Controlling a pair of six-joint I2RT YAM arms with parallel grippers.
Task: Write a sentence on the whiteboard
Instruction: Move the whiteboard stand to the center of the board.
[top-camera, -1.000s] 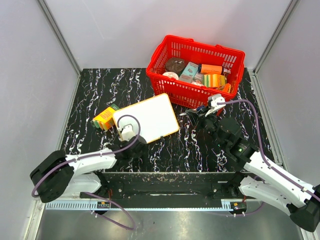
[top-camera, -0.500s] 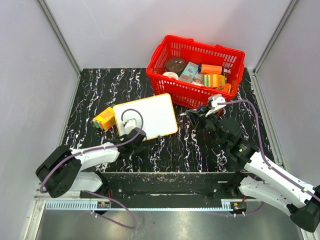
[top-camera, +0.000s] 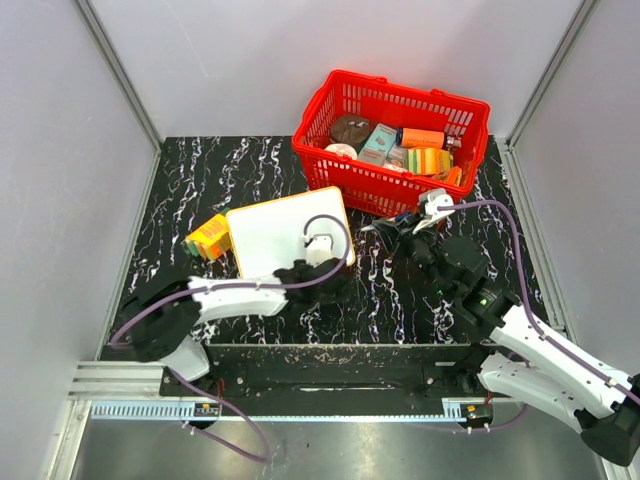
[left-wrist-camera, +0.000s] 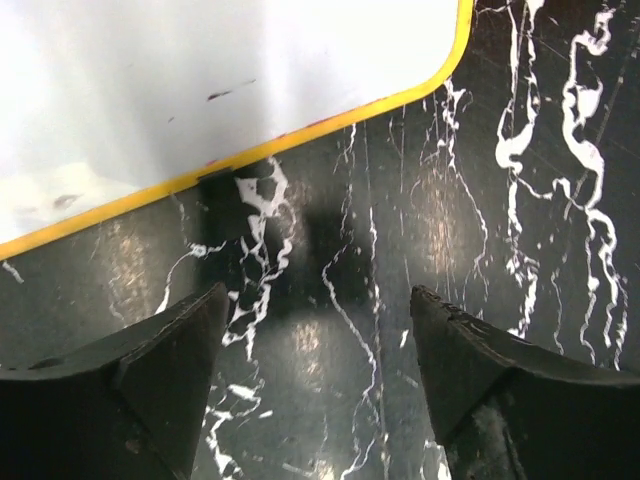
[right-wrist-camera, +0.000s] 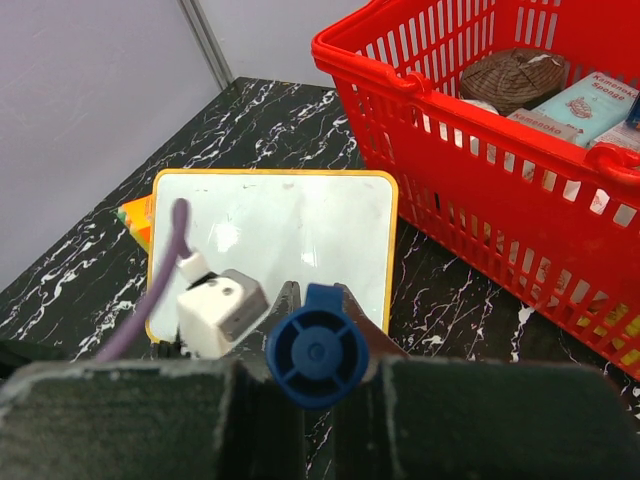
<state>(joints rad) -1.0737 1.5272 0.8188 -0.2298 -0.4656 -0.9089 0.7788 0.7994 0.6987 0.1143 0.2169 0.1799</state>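
The whiteboard (top-camera: 285, 232), white with a yellow rim, lies flat on the black marbled table, left of centre. Its face shows only a few small dark specks; no sentence is in view. My left gripper (top-camera: 335, 287) stands open just off the board's near right corner, with only bare table between its fingers (left-wrist-camera: 320, 300). In the left wrist view the whiteboard (left-wrist-camera: 200, 80) fills the upper left. My right gripper (top-camera: 392, 232) hovers right of the board, shut on a blue marker (right-wrist-camera: 317, 352). Beyond the right gripper (right-wrist-camera: 318, 292), the whiteboard (right-wrist-camera: 300, 225) shows.
A red basket (top-camera: 330, 165) full of packets stands at the back right, close behind my right gripper. A small orange and green box (top-camera: 208, 236) lies against the whiteboard's left edge. Grey walls close in the table on three sides.
My left gripper swept right along the board's near edge, from its left corner to its right, and opened. The board turned a little but stayed tilted. The right arm stayed still.
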